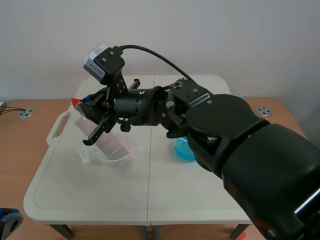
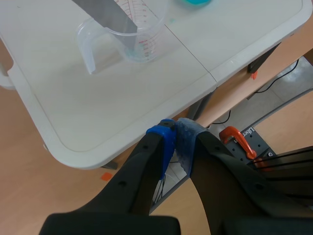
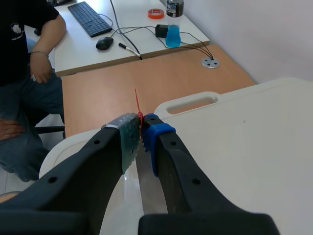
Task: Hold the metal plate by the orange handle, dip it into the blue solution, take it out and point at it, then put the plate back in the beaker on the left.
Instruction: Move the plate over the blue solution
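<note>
- A thin, flat grey metal plate (image 2: pixel 108 14) with a small orange handle (image 1: pixel 75 103) is seen tilted. Its lower end is inside the clear plastic measuring beaker (image 2: pixel 139 41) on the white folding tabletop (image 1: pixel 165 200).
- The right hand (image 3: pixel 142 133) is pinched on the orange handle, one pad on each side. The left hand (image 2: pixel 175 139) is pressed together on nothing, low beside the tabletop's near edge.
- Handling, as judged: the plate is taken to be light and stiff, with smooth faces that are likely slippery once wet. The handle is the only place to be gripped. It is narrow, so some swing or twist in the pinch is to be expected.
- The beaker is judged light and easily tipped if the plate is dragged against its rim.
- Counted: one plate, one clear beaker, one vessel of blue solution (image 1: pixel 183 150) set apart from the beaker, two hands.
</note>
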Controlling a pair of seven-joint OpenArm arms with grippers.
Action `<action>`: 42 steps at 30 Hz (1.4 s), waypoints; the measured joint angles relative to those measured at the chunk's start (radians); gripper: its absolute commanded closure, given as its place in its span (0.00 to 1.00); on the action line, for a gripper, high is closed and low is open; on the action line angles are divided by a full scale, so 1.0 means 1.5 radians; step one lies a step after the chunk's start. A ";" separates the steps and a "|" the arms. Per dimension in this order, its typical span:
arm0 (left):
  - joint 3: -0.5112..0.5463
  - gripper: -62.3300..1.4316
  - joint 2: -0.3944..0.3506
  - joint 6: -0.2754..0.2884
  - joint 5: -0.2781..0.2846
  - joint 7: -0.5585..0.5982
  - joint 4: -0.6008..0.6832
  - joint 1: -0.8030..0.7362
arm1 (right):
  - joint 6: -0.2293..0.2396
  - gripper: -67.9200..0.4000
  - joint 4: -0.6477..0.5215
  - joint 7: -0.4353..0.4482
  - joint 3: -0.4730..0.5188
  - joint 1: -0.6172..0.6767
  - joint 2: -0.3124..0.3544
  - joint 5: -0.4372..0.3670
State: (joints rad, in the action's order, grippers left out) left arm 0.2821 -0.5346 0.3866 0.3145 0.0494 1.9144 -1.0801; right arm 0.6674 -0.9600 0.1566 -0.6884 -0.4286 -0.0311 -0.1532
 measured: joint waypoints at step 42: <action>0.000 0.93 0.000 0.000 0.000 0.000 0.000 0.000 | 0.000 0.98 -0.458 -0.018 0.135 0.181 0.172 0.005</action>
State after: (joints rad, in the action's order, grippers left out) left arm 0.2821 -0.5346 0.3866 0.3141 0.0494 1.9144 -1.0801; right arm 0.6674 -1.6474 0.1299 -0.4866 -0.1570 0.2276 -0.1463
